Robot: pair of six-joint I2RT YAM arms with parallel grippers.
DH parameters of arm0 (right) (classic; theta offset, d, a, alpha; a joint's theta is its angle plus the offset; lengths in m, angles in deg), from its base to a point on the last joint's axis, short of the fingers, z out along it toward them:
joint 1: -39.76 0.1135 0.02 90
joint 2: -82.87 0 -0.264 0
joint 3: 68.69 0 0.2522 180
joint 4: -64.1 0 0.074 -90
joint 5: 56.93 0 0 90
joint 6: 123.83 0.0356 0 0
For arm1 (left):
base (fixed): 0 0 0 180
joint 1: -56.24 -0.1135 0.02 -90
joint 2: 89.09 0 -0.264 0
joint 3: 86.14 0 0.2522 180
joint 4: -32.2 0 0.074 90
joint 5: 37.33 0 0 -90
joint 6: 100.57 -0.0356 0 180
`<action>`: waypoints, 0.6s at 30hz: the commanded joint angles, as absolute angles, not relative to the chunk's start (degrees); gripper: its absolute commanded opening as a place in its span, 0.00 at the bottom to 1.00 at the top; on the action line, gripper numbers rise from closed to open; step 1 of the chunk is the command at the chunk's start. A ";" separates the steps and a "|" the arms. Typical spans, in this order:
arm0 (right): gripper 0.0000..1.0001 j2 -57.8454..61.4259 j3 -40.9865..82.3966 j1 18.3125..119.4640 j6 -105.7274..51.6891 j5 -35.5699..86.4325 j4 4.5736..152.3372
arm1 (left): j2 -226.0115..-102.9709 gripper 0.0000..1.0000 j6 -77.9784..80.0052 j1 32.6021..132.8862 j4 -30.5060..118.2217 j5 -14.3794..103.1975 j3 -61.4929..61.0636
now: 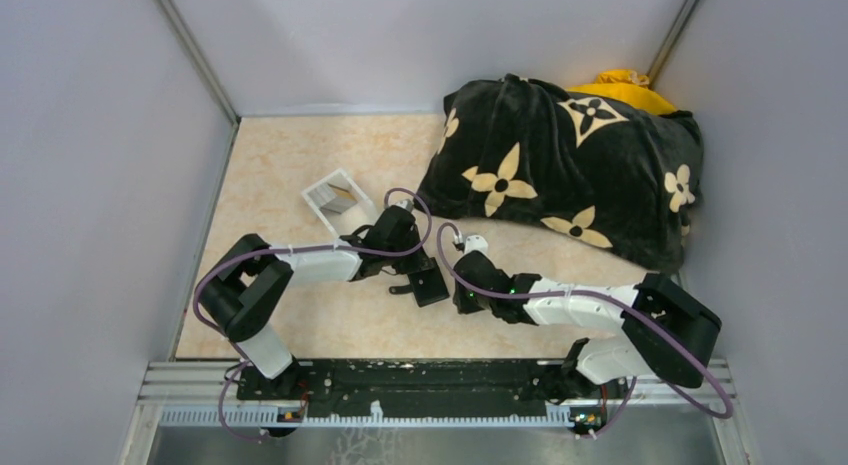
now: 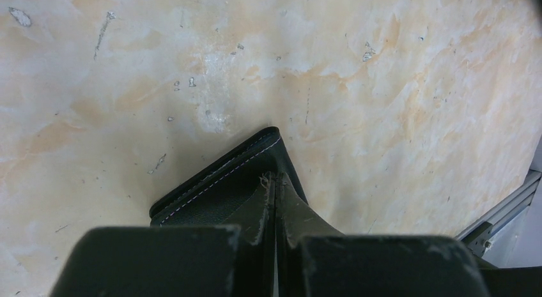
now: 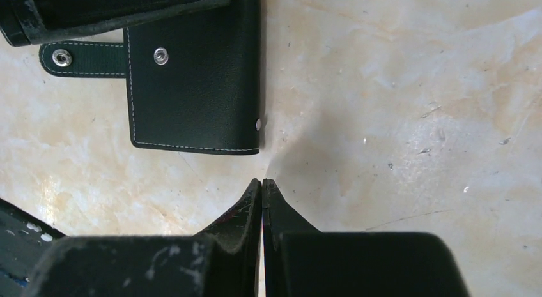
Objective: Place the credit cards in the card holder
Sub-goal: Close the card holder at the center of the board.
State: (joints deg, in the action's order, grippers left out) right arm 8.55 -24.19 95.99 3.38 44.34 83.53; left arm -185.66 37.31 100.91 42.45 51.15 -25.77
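The card holder point(image 3: 192, 86) is a black folding wallet with white stitching, lying closed and flat on the marbled table, its snap strap point(image 3: 83, 57) sticking out to one side. In the top view the card holder point(image 1: 432, 287) sits between the two arms. My left gripper point(image 2: 275, 177) is shut, its tips resting over a corner of the card holder point(image 2: 211, 195), with nothing showing between the fingers. My right gripper point(image 3: 262, 181) is shut and empty, just off the wallet's lower corner and not touching it. The credit cards seem to be in the pale box behind the left arm.
A pale grey tray-like box point(image 1: 340, 200) stands behind the left arm. A big black flower-patterned cushion point(image 1: 570, 170) fills the back right, with something yellow point(image 1: 620, 85) behind it. Grey walls close in both sides; a metal rail point(image 1: 440, 385) runs along the near edge.
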 commanded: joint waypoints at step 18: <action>0.00 2.38 -22.41 96.45 6.61 43.66 73.17 | -188.09 0.00 36.24 101.58 53.05 54.41 -29.22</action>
